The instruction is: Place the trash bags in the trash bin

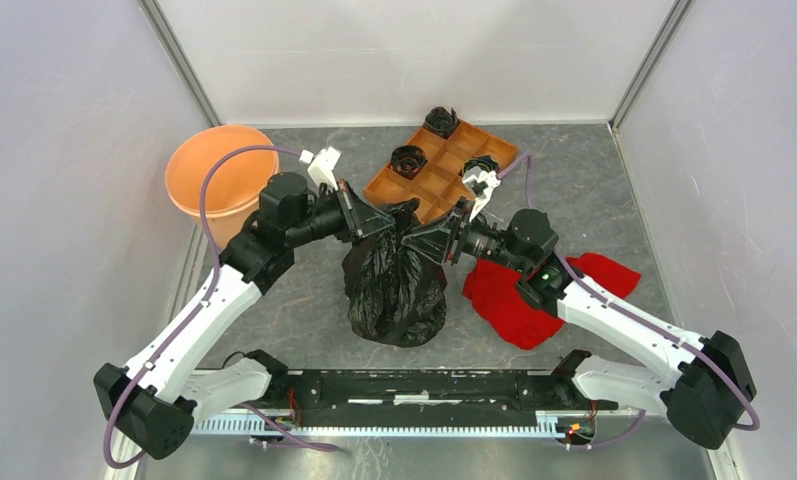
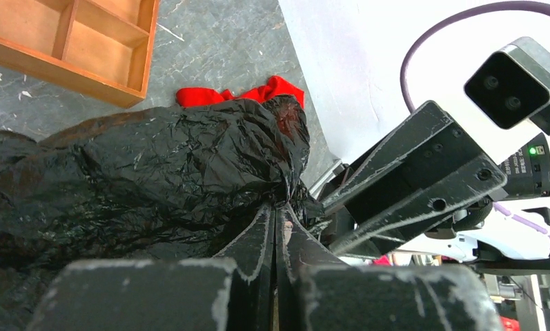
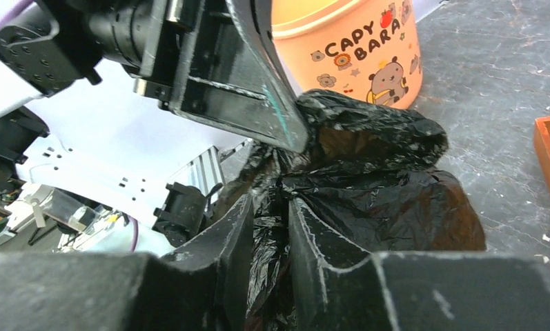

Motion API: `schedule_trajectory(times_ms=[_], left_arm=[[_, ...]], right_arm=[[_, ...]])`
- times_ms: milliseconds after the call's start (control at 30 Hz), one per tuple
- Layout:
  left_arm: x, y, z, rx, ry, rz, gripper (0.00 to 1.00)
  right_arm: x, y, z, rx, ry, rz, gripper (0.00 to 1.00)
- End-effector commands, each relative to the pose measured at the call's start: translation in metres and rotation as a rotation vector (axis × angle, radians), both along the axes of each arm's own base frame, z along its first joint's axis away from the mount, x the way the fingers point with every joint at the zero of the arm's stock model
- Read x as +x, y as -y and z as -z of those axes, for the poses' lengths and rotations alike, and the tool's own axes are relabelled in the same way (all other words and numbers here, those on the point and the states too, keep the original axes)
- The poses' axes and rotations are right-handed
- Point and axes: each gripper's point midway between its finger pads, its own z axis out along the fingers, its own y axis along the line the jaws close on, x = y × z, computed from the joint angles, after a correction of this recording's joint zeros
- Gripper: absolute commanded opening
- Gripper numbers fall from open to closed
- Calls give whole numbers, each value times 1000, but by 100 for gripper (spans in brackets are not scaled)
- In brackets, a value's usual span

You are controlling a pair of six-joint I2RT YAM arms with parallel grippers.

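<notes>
A large wrinkled black trash bag (image 1: 396, 285) stands mid-table, its gathered top held up between both arms. My left gripper (image 1: 386, 222) is shut on that top; its fingertips (image 2: 277, 207) pinch the film (image 2: 141, 172). From the right, my right gripper (image 1: 412, 240) meets the same spot. Its jaws (image 3: 270, 200) stand a little apart, with bag film (image 3: 389, 200) lying loose between them. The orange trash bin (image 1: 214, 175) stands at the back left, behind the left arm, and its printed side (image 3: 348, 48) shows in the right wrist view. Three small black wads (image 1: 408, 160) sit in the tray.
A flat orange tray (image 1: 444, 185) with square compartments lies at the back centre, just behind the bag. A red cloth (image 1: 534, 290) lies on the table under the right arm. White walls close in the table on three sides.
</notes>
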Motion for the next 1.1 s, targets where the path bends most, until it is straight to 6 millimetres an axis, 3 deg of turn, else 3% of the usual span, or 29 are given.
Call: schedule_trajectory(times_ms=[0, 100, 200, 333, 467, 533, 567, 600, 633, 667, 733, 767, 833, 867, 967, 1067], left_arm=[[0, 9, -6, -69, -23, 17, 2], [2, 10, -6, -69, -23, 14, 2], [3, 10, -6, -59, -22, 15, 2], [3, 9, -9, -73, -17, 8, 2], [0, 10, -9, -80, -25, 19, 2], [-3, 9, -12, -84, -16, 23, 4], [-4, 8, -14, -83, -9, 23, 8], [-5, 7, -16, -76, 0, 19, 15], [-6, 4, -19, -66, 11, 12, 25], [-5, 0, -20, -41, 27, -3, 36], [0, -18, -23, 62, 67, -73, 65], [11, -35, -29, 144, 113, -164, 79], [18, -68, -30, 278, 128, -303, 87], [27, -98, -26, 379, 124, -445, 92], [37, -161, -32, 589, 154, -707, 96], [49, -194, -37, 795, 172, -829, 100]], right_arm=[[-9, -7, -18, 76, 27, -52, 38], [-7, -13, -16, 47, 35, -26, 58], [8, -23, -1, -112, 46, 108, 87], [27, -23, 16, -228, 34, 321, 95], [38, -22, 15, -283, 80, 518, 96], [44, -20, 18, -325, 128, 595, 87], [47, -19, 21, -346, 146, 620, 76], [50, -15, 25, -358, 150, 647, 59], [51, -12, 26, -363, 154, 660, 35], [50, -8, 27, -367, 162, 665, 18], [46, 3, 29, -380, 184, 668, 1], [43, 11, 33, -394, 200, 667, 1], [39, 31, 46, -436, 225, 683, 1], [36, 44, 52, -452, 234, 700, 0], [28, 80, 67, -488, 237, 744, 0], [14, 103, 61, -469, 253, 729, 0]])
